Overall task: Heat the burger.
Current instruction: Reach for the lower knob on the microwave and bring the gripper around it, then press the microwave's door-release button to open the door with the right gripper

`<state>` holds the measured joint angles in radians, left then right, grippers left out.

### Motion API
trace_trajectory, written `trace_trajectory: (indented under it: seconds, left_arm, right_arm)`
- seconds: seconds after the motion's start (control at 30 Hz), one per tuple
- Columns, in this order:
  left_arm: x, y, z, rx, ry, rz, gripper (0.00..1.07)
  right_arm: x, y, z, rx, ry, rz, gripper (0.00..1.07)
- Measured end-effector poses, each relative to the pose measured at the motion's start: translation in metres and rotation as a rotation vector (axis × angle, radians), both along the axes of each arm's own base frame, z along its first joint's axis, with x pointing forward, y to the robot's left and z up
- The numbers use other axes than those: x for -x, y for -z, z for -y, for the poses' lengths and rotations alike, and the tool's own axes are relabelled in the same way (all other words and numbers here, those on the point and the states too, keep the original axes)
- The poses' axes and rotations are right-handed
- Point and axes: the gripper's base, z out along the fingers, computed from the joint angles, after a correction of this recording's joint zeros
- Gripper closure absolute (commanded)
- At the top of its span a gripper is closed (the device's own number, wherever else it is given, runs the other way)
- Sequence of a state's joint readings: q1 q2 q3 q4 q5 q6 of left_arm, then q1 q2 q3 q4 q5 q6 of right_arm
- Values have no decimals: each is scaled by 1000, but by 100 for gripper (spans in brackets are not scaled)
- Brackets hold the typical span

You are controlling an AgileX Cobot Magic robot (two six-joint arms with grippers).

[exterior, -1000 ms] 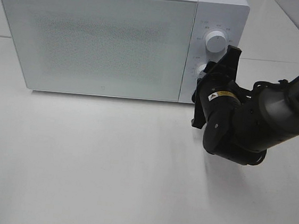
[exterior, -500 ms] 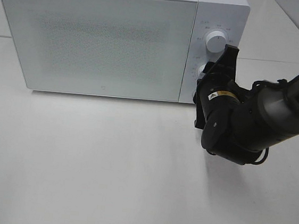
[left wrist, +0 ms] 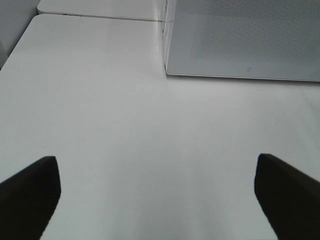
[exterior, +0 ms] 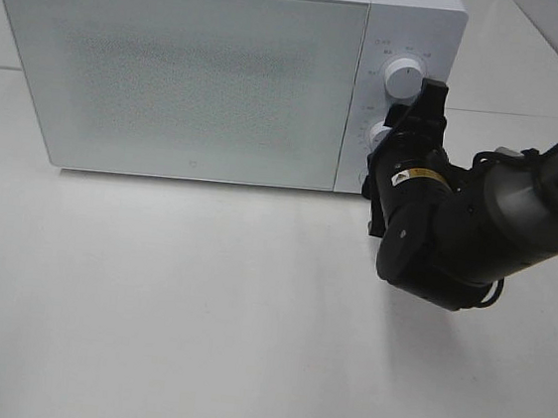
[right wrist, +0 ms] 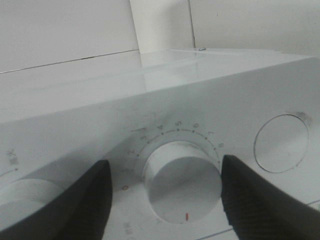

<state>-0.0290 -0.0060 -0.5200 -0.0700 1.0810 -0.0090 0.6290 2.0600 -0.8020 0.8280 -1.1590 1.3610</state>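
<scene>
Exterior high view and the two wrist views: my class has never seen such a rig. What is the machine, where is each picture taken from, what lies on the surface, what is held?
This is a two-armed robot. The high camera looks down on a white table bearing a closed white microwave. A camera on the right arm's wrist shows the right gripper straddling the lower dial, jaws open, gripping nothing. The left wrist camera shows the left gripper open above the table, empty. No burger is in sight.

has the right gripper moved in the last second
Yes. The right gripper shifted slightly up toward the upper knob, uncovering more of the lower knob, and its fingers spread wider.
</scene>
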Motion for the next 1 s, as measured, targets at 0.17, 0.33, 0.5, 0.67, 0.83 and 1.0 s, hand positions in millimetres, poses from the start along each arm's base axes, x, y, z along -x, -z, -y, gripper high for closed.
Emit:
trace_trajectory:
  seconds: [0.17,0.33,0.5,0.67,0.83,1.0]
  left_arm:
    - [0,0,0,0,0,0,9]
    - [0,0,0,0,0,0,9]
    - [0,0,0,0,0,0,9]
    - [0,0,0,0,0,0,9]
    - [0,0,0,0,0,0,9]
    - [0,0,0,0,0,0,9]
  right_arm:
    - [6,1,4,48,-30,18,39]
    - [17,-1,8,116,-85,15,38]
    - [26,-12,11,208,-155,32,39]
    - [42,-37,12,431,-325,-4,39]
    - [51,-49,8,592,-487,-84,39]
    - [61,-56,5,719,-643,-141,39]
